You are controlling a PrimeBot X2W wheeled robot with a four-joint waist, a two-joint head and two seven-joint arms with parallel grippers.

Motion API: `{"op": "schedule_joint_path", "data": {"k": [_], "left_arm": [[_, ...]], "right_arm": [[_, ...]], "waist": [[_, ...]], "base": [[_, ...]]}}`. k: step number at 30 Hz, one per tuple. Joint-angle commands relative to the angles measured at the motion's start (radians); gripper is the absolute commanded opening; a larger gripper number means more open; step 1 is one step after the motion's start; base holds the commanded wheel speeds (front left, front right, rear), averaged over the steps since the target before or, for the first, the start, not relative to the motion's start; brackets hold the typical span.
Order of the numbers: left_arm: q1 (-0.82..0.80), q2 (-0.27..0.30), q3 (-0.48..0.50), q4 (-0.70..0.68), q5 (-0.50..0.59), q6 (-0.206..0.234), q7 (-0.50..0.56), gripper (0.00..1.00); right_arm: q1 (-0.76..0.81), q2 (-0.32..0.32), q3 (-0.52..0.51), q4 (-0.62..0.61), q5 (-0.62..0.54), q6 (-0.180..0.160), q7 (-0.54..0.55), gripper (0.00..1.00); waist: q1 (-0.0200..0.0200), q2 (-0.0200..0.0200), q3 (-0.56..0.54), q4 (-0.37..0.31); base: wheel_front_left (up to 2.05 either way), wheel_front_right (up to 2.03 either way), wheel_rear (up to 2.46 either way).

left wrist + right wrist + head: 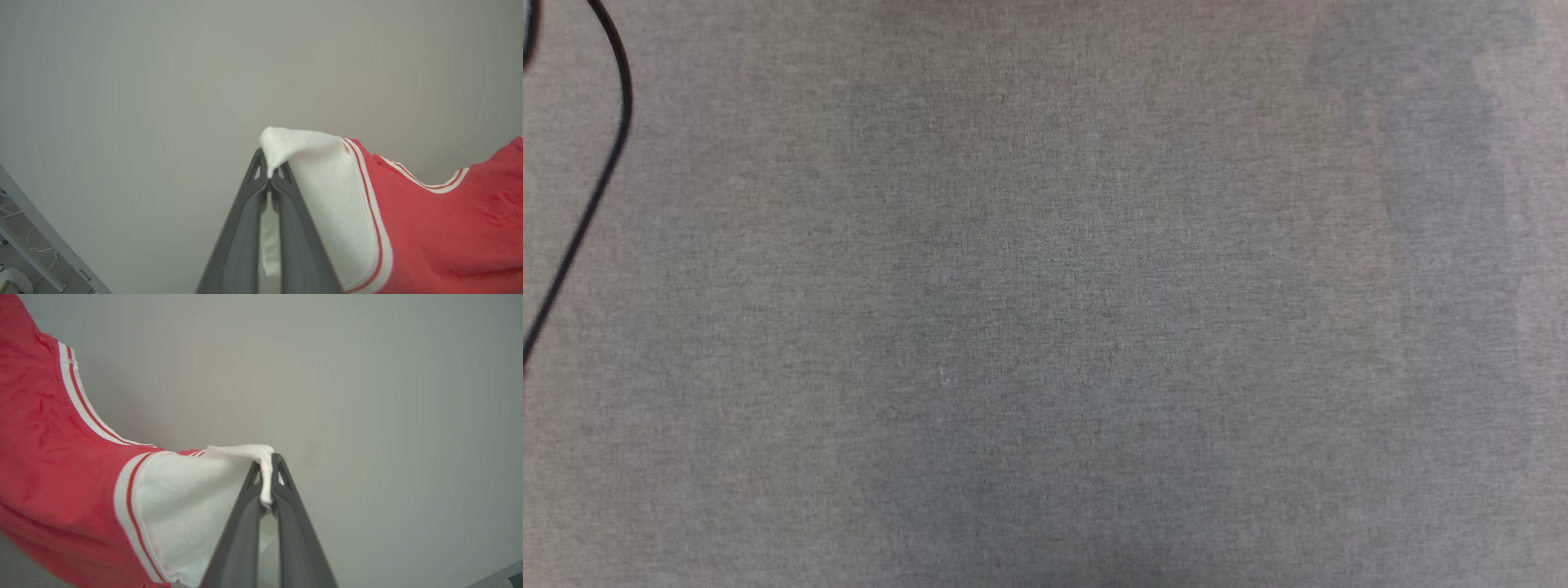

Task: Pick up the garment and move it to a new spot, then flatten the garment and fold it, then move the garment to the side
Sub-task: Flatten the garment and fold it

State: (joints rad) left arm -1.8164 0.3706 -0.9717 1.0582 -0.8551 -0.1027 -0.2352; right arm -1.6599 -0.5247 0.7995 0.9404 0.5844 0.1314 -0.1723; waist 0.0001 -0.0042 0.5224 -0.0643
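Fingers (241, 228) nipping garment (449, 228) sleeves, both arms

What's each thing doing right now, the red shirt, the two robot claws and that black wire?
shirt: held up by a white sleeve at each end, red middle sagging between.
left gripper: shut on one white sleeve of the shirt.
right gripper: shut on the other white sleeve.
black wire: loose, bent in a curve.
grey cloth: flat and smooth.
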Motion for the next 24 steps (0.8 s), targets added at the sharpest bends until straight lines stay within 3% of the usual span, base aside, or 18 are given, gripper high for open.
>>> {"op": "schedule_joint_path", "data": {"k": [1,12,24], "left_arm": [[0.043,0.002,-0.001,0.004,-0.014,-0.006,-0.010,0.00],[0.432,0.043,0.029,-0.094,-0.054,-0.019,-0.026,0.00],[1.024,0.130,0.121,-0.382,-0.073,0.074,-0.026,0.00]], "right_arm": [[0.033,0.004,0.021,0.002,0.012,-0.001,-0.014,0.00],[0.326,-0.023,0.139,-0.065,0.161,-0.001,-0.072,0.00],[0.758,-0.088,0.174,-0.229,0.242,-0.001,-0.089,0.00]], "waist": [[-0.0001,0.0042,-0.031,-0.002],[-0.0001,0.0042,-0.206,0.011],[-0.0001,0.0042,-0.394,0.007]], "base": [[0.00,0.00,0.00],[0.00,0.00,0.00],[0.00,0.00,0.00]]}}
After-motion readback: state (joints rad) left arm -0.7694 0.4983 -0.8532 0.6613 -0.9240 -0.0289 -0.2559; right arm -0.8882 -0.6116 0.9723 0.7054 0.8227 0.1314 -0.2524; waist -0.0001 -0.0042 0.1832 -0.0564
